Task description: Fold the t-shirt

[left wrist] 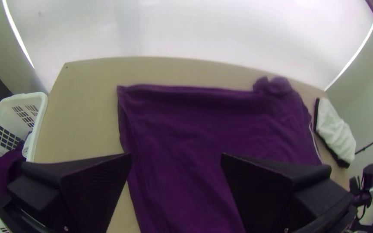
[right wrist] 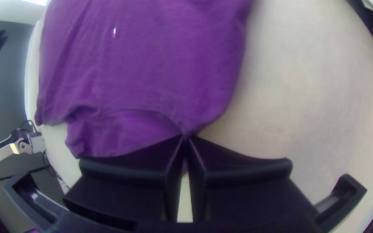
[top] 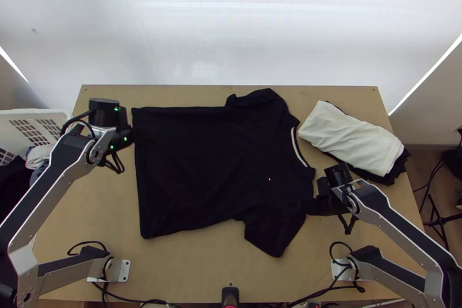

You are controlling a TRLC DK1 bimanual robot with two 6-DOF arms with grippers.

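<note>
Black hem first: the left gripper (left wrist: pixel 176 156), its fingers parted above the cloth, should pinch the hem in line with the right gripper (right wrist: pixel 185 137), closed on the shoulder of the T-shirt (top: pixel 213 163), spread mid-worktop (top: pixel 190 264); lifting both evenly, lightly taut, should avoid creases. A white laundry basket (left wrist: pixel 16 98) stands left of the wood; folded garments (top: pixel 352 140) lie right, with white sheeting (top: pixel 231 30) behind.
</note>
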